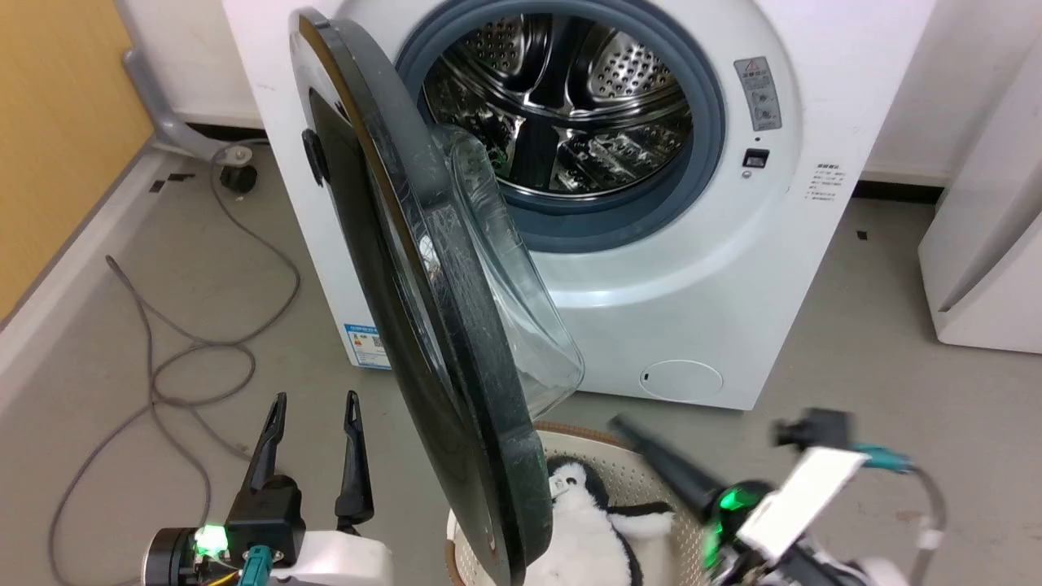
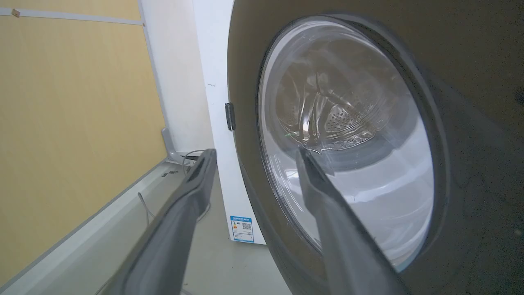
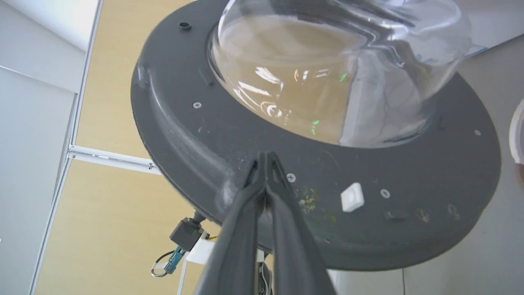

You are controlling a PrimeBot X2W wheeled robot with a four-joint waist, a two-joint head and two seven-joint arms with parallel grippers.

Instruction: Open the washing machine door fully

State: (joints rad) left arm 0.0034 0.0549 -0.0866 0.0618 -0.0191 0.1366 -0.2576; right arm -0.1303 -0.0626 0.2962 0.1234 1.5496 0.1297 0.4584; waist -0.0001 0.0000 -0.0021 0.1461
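The white washing machine (image 1: 692,277) stands ahead with its steel drum (image 1: 562,89) exposed. The washing machine door (image 1: 456,342) hangs open roughly edge-on to me, hinged at the left, its glass bowl bulging to the right. My left gripper (image 1: 314,400) is open on the outer side of the door, apart from it. In the left wrist view the door's outer face (image 2: 470,123) lies just right of the open left gripper (image 2: 254,150). My right gripper (image 1: 623,425), blurred, is shut with nothing in it. Its tips (image 3: 266,155) are in the air to the right of the door's dark inner rim (image 3: 184,135).
A pale round basket (image 1: 643,480) holding a black-and-white plush penguin (image 1: 586,521) sits on the floor under the door's lower edge. Grey cables (image 1: 187,358) loop across the floor at the left. A white appliance (image 1: 985,228) stands at the right, a yellow wall panel (image 1: 57,122) at the left.
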